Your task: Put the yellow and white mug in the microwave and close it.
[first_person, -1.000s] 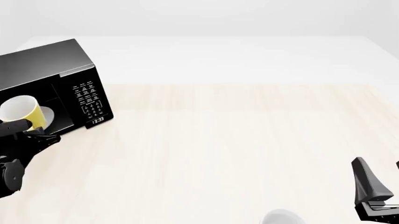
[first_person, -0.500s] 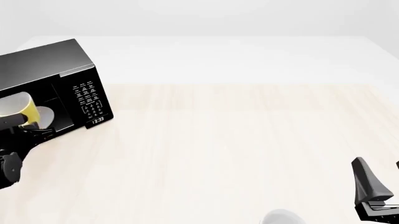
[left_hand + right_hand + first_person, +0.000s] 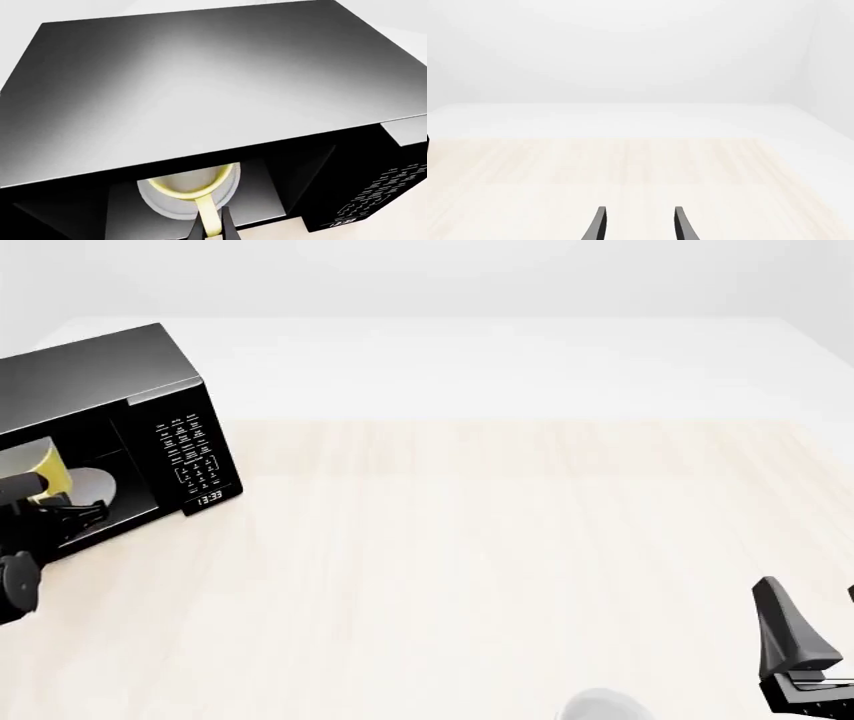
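Observation:
The black microwave (image 3: 127, 375) stands at the table's far left with its cavity open toward me; its door is out of view. Half inside the cavity is the yellow and white mug (image 3: 46, 464), above the white turntable plate (image 3: 91, 484). My left gripper (image 3: 56, 503) is shut on the mug's handle. In the left wrist view the mug (image 3: 193, 184) hangs under the microwave's (image 3: 200, 95) top edge, and the left gripper (image 3: 212, 232) pinches the yellow handle (image 3: 208, 216). My right gripper (image 3: 817, 628) stays open at the near right, nothing between its fingers (image 3: 599, 225).
The microwave's keypad and clock (image 3: 190, 455) face the table's middle. A white rounded object (image 3: 601, 707) pokes in at the front edge, near the right arm. Light wooden tabletop (image 3: 627, 165) stretches ahead of the right gripper.
My left gripper has carried the mug leftward and deeper into the microwave cavity; less of the mug shows now. The right arm has not moved.

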